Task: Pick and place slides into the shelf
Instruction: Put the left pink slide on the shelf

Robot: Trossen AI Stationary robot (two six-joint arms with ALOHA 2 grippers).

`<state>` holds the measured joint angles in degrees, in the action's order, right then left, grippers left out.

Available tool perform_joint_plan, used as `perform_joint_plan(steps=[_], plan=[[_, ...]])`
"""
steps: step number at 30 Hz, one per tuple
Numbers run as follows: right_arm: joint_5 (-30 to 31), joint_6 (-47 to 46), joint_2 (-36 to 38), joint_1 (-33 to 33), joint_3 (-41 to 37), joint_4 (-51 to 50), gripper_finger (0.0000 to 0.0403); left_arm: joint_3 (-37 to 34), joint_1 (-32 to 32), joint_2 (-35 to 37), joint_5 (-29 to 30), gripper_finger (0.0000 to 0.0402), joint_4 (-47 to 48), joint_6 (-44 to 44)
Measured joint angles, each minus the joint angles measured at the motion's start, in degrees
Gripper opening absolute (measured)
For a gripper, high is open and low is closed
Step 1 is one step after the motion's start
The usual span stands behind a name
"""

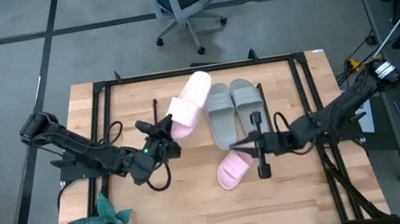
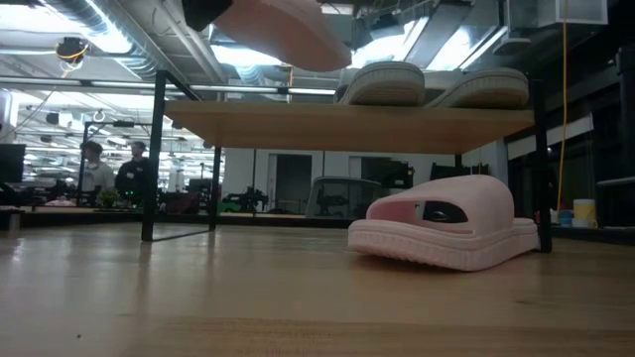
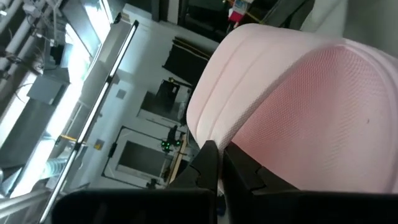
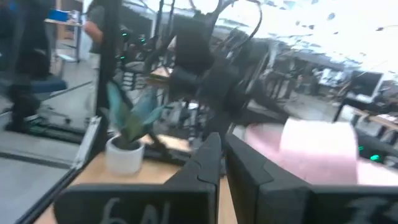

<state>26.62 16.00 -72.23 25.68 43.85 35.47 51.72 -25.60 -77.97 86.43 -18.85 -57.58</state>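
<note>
Pink slide [image 1: 189,102] in left claw [image 1: 163,126], above shelf [image 2: 347,124]

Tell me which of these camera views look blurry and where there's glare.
Right wrist view: smeared throughout, the potted plant and pink slide soft-edged, bright washout along the top. Left wrist view: the held pink slide fills the right half of the frame, sharp enough to show its texture. Low view: ceiling lights glare behind the shelf. High view: evenly lit, sharp.
</note>
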Motion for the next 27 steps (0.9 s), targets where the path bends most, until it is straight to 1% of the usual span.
perform_joint_plan(steps=[3, 5, 6, 10, 12, 14, 17, 19, 23, 26, 27], plan=[[-0.11, 2.19, 0.02, -2.41, 3.76, -3.99, 0.0025, 0.0, 1.27, 0.0, -0.04, 0.0, 0.0, -0.02], [-1.02, 2.14, 0.02, -4.68, 7.0, -10.45, 0.0025, -0.01, 2.03, 0.0, -0.69, 0.0, -0.02, -0.04], [-2.45, 1.27, 0.02, -6.03, 8.83, -14.66, 0.0025, 0.0, 2.42, 0.0, -1.24, 0.0, 0.0, -0.04], [-13.47, -4.56, 0.02, -13.23, 16.16, -29.36, 0.0026, 0.0, 3.73, 0.0, -4.06, 0.0, -0.04, -0.03], [-17.57, -7.23, 0.02, -17.28, 20.33, -34.46, 0.0026, -0.01, 4.15, 0.0, -3.98, 0.0, -0.25, 0.04], [-22.79, -9.32, 0.02, -21.23, 25.23, -39.7, 0.0026, 0.0, 4.23, 0.01, -2.47, 0.0, -1.85, -0.57], [-35.06, -14.39, 0.04, -26.81, 33.74, -47.1, 0.0026, -0.01, 3.11, 1.15, -0.51, 0.0, -4.22, -2.65], [-42.21, -17.35, 0.13, -30.08, 39.6, -52.49, 0.0026, 0.0, 1.49, 2.53, -1.34, 0.0, -4.98, -2.81], [-50.13, -20.81, -0.08, -34.45, 48.04, -58.72, 0.003, 0.01, -2.21, 5.49, -2.71, 0.0, -6.56, -0.67], [-54.74, -24.43, -1.25, -35.61, 51.64, -60.6, 0.005, 0.01, -4.29, 7.1, -6.47, 0.0, -6.67, -1.2], [-55.29, -25.16, -1.78, -35.61, 52.18, -60.73, 0.006, 0.01, -4.72, 7.19, -7.8, 0.0, -6.62, -2.08]])
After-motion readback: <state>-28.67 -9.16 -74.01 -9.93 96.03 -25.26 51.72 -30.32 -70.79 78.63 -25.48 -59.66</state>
